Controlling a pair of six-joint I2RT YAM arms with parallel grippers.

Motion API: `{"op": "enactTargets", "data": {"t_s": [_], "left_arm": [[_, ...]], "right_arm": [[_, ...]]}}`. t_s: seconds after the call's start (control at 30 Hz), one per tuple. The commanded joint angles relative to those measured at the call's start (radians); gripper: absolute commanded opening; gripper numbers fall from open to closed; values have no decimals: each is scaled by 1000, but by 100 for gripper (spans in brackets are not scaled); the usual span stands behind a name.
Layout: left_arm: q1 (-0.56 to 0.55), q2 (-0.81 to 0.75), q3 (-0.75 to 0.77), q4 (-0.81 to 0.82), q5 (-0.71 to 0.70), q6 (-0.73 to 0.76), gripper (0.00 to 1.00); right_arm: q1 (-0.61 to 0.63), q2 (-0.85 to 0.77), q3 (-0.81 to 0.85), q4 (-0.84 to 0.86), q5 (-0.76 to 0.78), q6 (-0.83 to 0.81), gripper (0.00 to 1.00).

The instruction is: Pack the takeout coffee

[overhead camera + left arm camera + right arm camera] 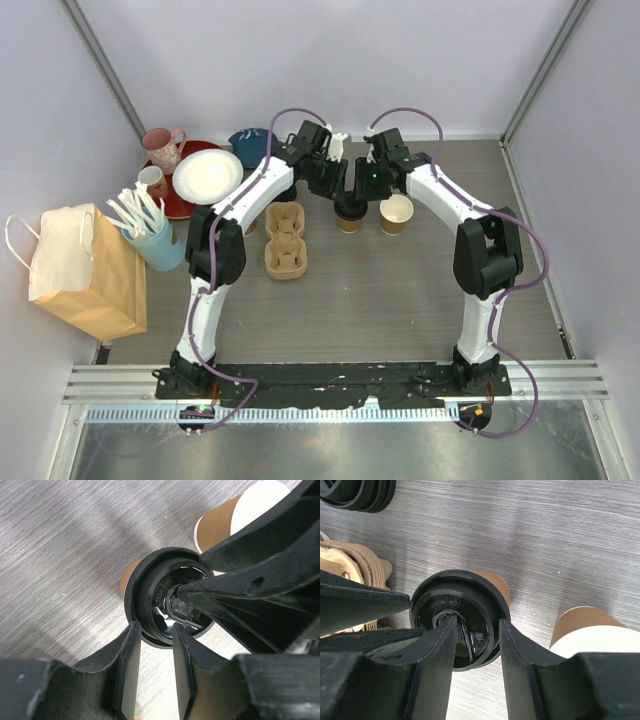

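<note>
One takeout coffee [349, 221], a tan cup under a black lid [156, 592], stands mid-table right of the cardboard cup carrier [284, 238]. Both grippers meet over it. My left gripper [154, 628] is open, its two fingertips over the lid's near rim with bare table showing between the fingers. My right gripper [477, 621] straddles the lid [442, 597]: one fingertip sits in the centre recess, the other is against the outer rim, not shut on the lid. The right gripper's fingers [250, 540] reach in from the right in the left wrist view.
A lidless tan cup [396, 213] stands just right of the lidded one. A paper bag [85, 265] and a blue cup of utensils [158, 240] are at the left. A pink mug [163, 148], plates [207, 175] and a dark bowl [250, 143] are at the back left.
</note>
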Motion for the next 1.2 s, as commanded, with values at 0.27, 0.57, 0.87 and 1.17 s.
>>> {"op": "enactTargets", "data": {"t_s": [0.27,0.57,0.87,1.17], "left_arm": [[-2,37,-48,46,30,-36,28],[-2,38,-173,74,27,-48,26],[-24,6,-282,117,19,-39,26],[-25,-72,-311,80,51,-24,26]], "right_arm": [[8,-29,-29,8,-1,-10,44],[8,-58,-167,70,0,17,43],[6,-45,-227,109,2,16,42],[8,-32,-177,106,-26,-42,42]]}}
